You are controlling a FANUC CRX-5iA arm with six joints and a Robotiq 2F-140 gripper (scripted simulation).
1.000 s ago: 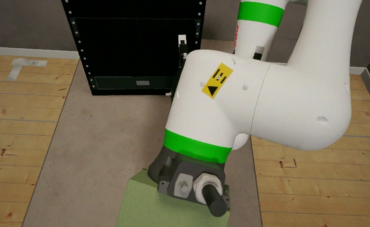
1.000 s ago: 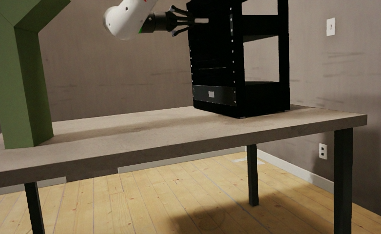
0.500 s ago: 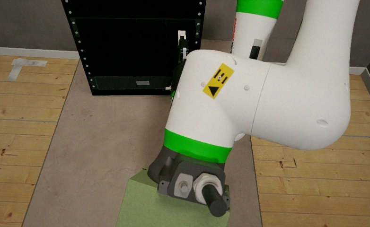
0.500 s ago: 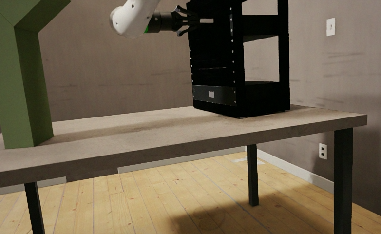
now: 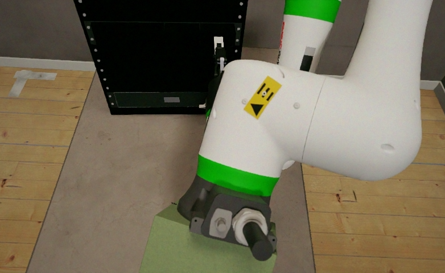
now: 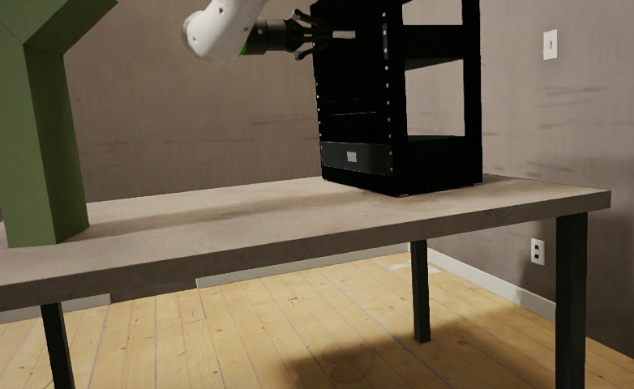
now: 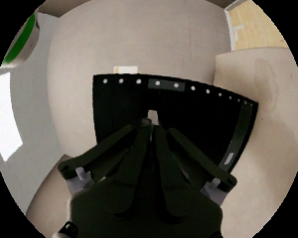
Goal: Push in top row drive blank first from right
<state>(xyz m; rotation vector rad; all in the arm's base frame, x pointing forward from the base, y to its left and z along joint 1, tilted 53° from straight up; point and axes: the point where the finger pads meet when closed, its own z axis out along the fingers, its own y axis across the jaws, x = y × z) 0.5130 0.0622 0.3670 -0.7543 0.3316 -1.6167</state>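
The black rack (image 5: pixel 160 54) stands at the far end of the grey table; it also shows in the side view (image 6: pixel 392 96) and in the wrist view (image 7: pixel 183 113). Its drive blanks are black on black and I cannot tell them apart. My gripper (image 5: pixel 218 42) is shut with nothing between the fingers. Its pale fingertips sit at the rack's front, in the top row at the right end. In the side view the fingertips (image 6: pixel 342 34) touch the upper front face. In the wrist view the fingertips (image 7: pixel 151 118) meet against the rack's front.
The green robot pedestal (image 6: pixel 26 120) stands at the near end of the table (image 6: pixel 272 216). My white arm (image 5: pixel 303 115) hangs over the table's right half and hides part of the rack's right side. A dark panel with a grey label (image 5: pixel 171 99) runs along the rack's bottom.
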